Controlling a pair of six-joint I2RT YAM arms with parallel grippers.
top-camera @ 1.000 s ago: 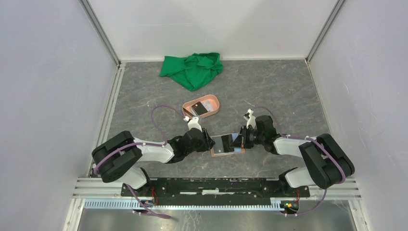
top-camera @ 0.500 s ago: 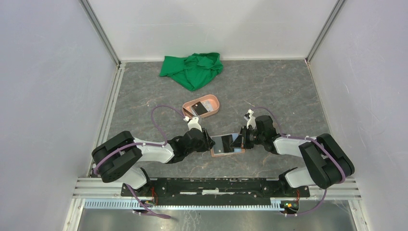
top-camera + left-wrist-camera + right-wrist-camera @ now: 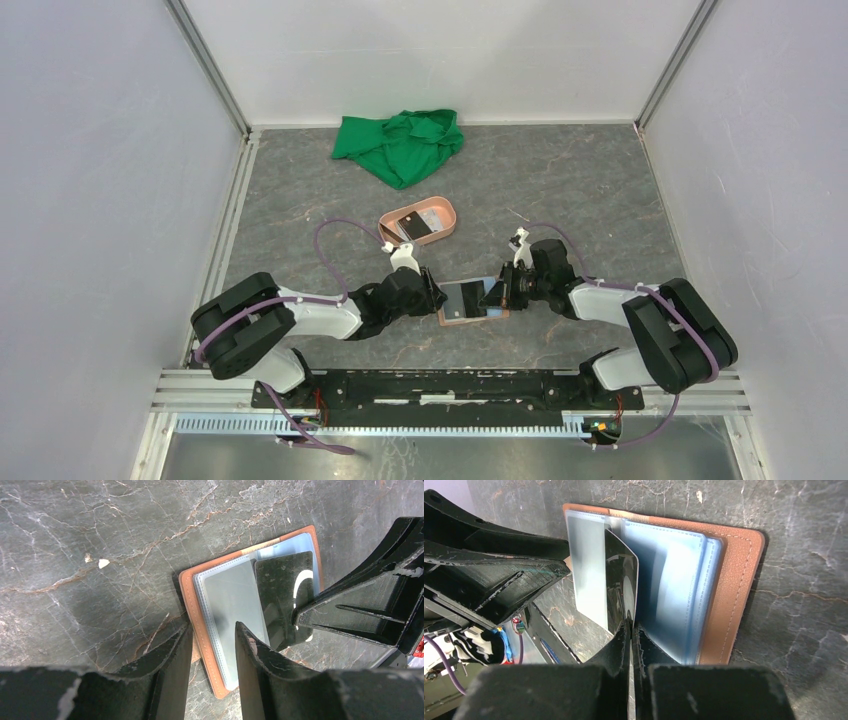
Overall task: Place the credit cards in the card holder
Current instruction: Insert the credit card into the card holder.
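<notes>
Work is partway through, judging by the layout. The wallet lies open and flat on the counter, toward 6 o'clock between the two arms, with its clear plastic sleeves facing up.

The right gripper has its jaws pressed together on the edge of a dark card. It holds the card on edge over the sleeves near the wallet's fold. The card's far end looks to be at or just inside a sleeve mouth, though how deep it sits cannot be told, so it does not count as stowed.

The left gripper comes in from 9 o'clock with its jaws partly spread. They straddle the wallet's brown rim, one finger over the counter and the other over a sleeve, apparently to steady it.

At about 11 o'clock from the wallet, a pink tray holds at least one more dark card. That one, and any beneath it, are left to do. A green cloth lies at 12 o'clock, well apart.
</notes>
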